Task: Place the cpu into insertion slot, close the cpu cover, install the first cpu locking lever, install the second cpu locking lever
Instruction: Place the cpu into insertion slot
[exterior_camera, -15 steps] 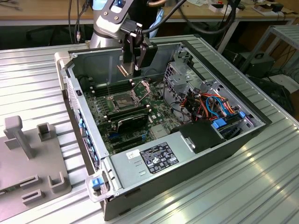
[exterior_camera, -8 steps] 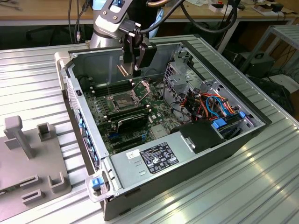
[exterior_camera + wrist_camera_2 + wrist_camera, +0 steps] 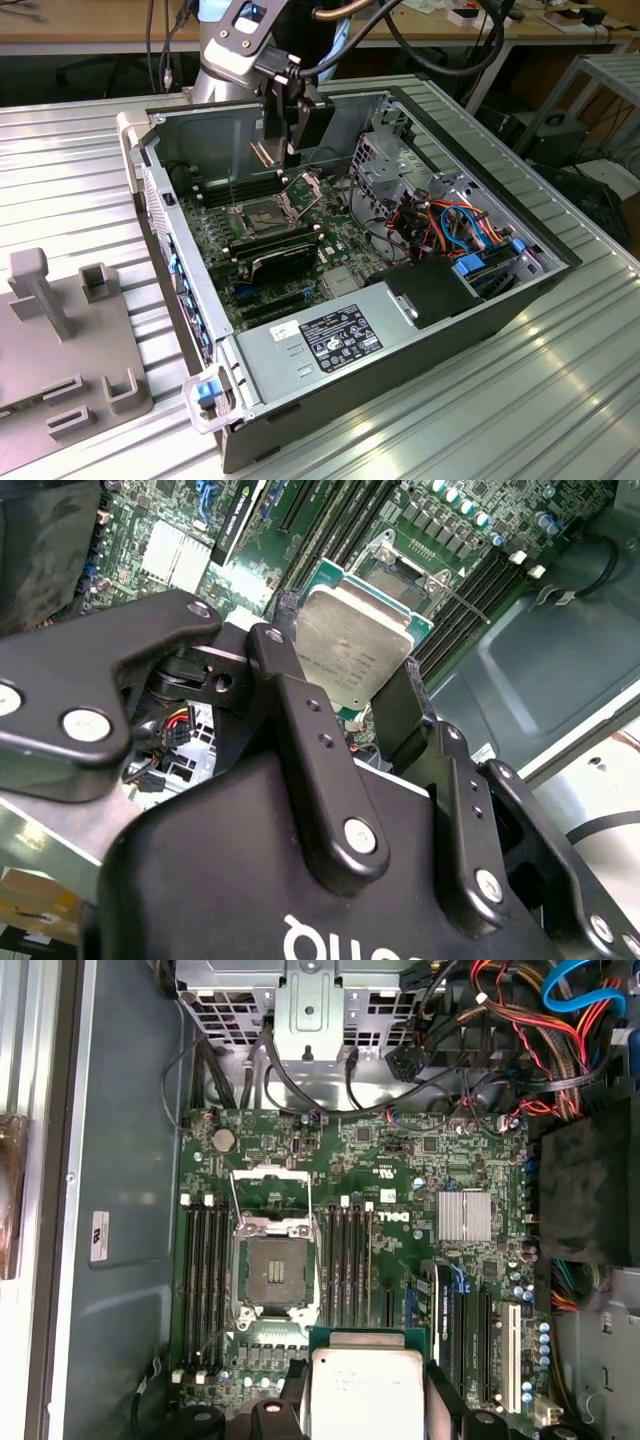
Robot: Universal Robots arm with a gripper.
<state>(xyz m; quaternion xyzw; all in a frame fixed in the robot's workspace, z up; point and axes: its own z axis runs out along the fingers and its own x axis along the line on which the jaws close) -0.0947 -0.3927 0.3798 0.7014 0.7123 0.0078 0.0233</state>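
cpu [image 3: 365, 1392] is up in the air, pinched by its edges between the two black fingers [image 3: 300, 730] of the gripper [image 3: 365, 1378], silver top facing both wrist views, green substrate showing round the edge. Its near part is cut off in the first wrist view, and one corner is behind a finger in the second wrist view [image 3: 358, 645]. From the exterior view the chip itself is hard to make out under the gripper [image 3: 285, 140]; the fingertips are lost against the dark far wall of the case [image 3: 175, 215]. Gripper [image 3: 345, 662] is closed on the chip, jaws only as wide as the chip. It's clear of the board and not over the insertion slot [image 3: 272, 1270], hanging off to one side by the memory slots [image 3: 345, 1265]. Slot is bare, contact field exposed. cpu cover [image 3: 270, 1188] is swung open, lying back on the side of the slot toward the drive cage [image 3: 310, 1000]; in the exterior view the slot [image 3: 262, 214] sits far-left on the board with the cover [image 3: 300, 188] beside it, its tilt hard to judge. Cable bundle [image 3: 465, 225] on the exterior view's right, power supply [image 3: 330, 335] at the near end, the case sitting on a ribbed metal table [image 3: 560, 400].
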